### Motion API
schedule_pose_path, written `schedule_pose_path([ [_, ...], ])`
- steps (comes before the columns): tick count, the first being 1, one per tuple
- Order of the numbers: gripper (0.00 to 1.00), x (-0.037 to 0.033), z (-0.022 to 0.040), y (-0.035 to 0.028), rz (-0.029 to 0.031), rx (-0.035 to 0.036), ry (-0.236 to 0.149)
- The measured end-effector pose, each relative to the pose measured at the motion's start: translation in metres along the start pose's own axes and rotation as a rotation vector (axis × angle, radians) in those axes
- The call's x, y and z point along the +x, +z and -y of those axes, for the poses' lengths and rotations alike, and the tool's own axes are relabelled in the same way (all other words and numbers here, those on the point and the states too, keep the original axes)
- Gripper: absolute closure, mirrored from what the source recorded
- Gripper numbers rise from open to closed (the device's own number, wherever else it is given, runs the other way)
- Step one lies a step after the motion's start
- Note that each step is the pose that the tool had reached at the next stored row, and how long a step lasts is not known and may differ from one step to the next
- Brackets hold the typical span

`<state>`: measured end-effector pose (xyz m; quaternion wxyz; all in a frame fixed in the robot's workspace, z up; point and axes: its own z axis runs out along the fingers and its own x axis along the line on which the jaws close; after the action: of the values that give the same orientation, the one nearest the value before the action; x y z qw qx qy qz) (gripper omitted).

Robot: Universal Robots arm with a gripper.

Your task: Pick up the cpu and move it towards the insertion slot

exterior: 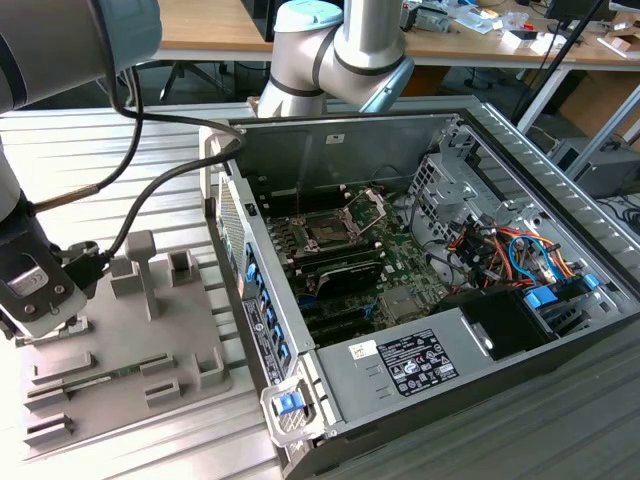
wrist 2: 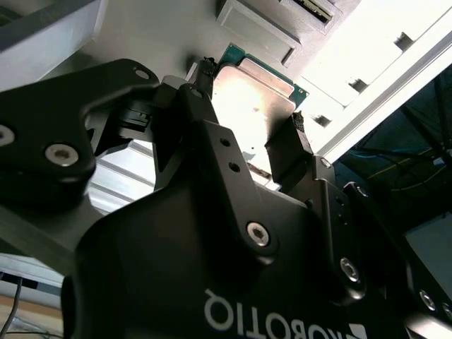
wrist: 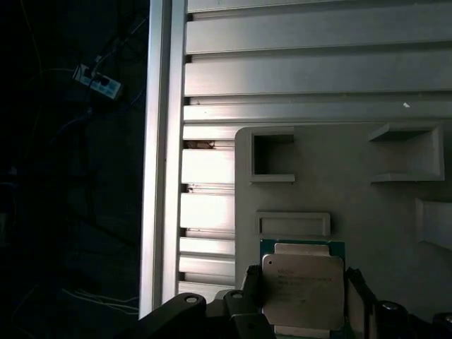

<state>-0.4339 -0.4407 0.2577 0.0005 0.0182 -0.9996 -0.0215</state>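
Your gripper [wrist 2: 251, 99]: fingers [wrist: 253, 284] are pressed against two opposite edges of the cpu [wrist: 302, 288], pinching it. The chip lies flat with its metal top showing, over the grey tray [wrist: 395, 212] and just beside a shallow rectangular pocket [wrist: 292, 224]. The tray lies on the slatted metal table [exterior: 150, 130]. In the exterior view you'll find it at the left, well apart from the insertion slot [exterior: 328, 232] inside the open computer case [exterior: 470, 130].

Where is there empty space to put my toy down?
On the bare slatted table beyond the grey tray, or in front of the computer case at the exterior view's right. Inside the case, cables crowd everything.
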Motion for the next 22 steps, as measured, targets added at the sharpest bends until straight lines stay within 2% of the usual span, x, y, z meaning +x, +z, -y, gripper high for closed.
schedule_pose_path([
  [22, 0.45, 0.0000, -0.0003, -0.0068, 0.0000, 0.0000, 0.000],
])
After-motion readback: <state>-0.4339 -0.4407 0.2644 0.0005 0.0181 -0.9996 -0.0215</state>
